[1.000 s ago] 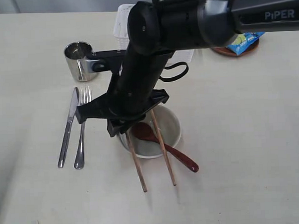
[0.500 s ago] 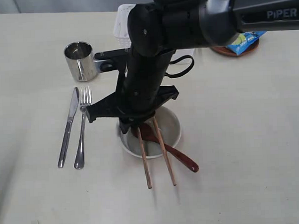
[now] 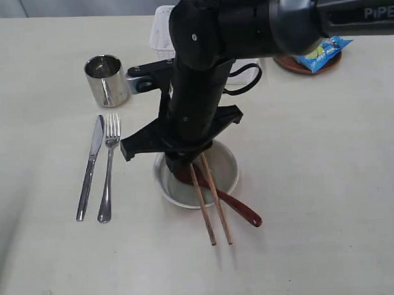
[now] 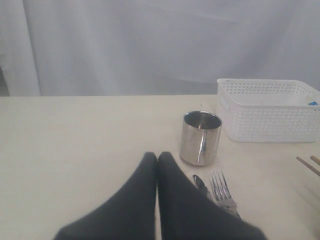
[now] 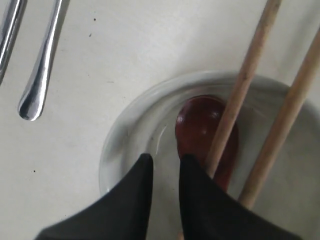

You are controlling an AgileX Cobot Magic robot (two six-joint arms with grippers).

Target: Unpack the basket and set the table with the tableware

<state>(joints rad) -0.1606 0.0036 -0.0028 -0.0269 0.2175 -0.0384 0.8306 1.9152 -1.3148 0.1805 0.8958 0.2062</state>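
Reaching down over bowl (image 3: 229, 164), right arm (image 3: 195, 102) near-vertical, jaws narrowly parted

table (image 3: 316, 181) with cup (image 3: 106, 79), knife (image 3: 90, 166), fork (image 3: 108, 168), bowl (image 3: 230, 165)

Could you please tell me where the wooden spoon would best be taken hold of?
Probably by the handle of the spoon where it juts past the bowl rim, from above on the side away from the chopsticks; its head lies in the bowl under them.

White basket (image 4: 270, 112) near steel cup (image 3: 106, 79), 2 chopsticks (image 3: 216, 209) across cream bowl (image 3: 230, 165)
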